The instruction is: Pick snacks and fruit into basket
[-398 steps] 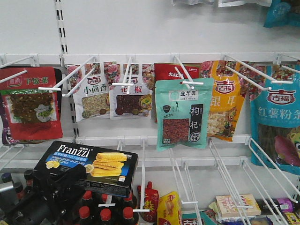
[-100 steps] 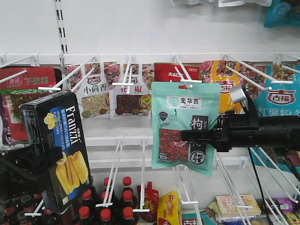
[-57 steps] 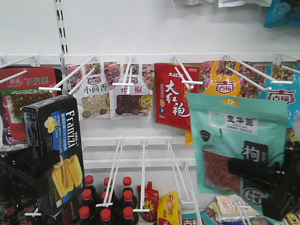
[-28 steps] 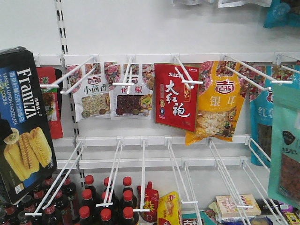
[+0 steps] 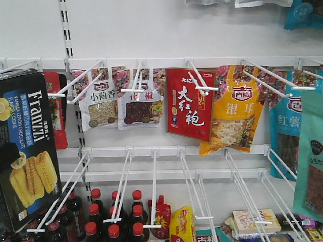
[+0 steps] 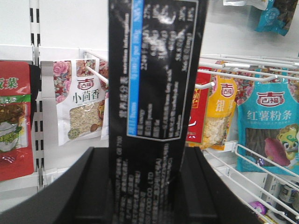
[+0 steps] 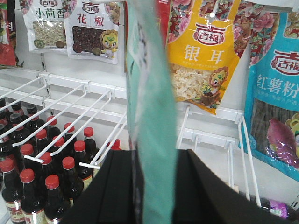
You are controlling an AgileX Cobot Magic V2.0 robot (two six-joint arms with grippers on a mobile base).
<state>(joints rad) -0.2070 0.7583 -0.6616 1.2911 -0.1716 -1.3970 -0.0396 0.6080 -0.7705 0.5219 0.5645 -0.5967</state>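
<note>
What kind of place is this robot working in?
Probably a grocery shop, or a mock-up of one: white peg hooks hung with food pouches, and rows of red-capped bottles below.

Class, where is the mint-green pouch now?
In the front view the mint-green pouch is at the far right edge, in front of the teal-blue pouch; the right gripper clamps it in its jaws.

We see bright, even white light in all three views; the white wall (image 5: 151, 30) nearly washes out, and the hooks (image 5: 154, 186) cast only faint, soft shadows. In the left wrist view, blur smears the print at the top of the cookie box (image 6: 154, 93), and the left gripper (image 6: 145, 161) is dark and out of focus. In the right wrist view the near green pouch (image 7: 152, 116) is blurred and the right gripper (image 7: 152, 156) is a dark mass, while the far bottles (image 7: 27, 176) are sharp.
</note>
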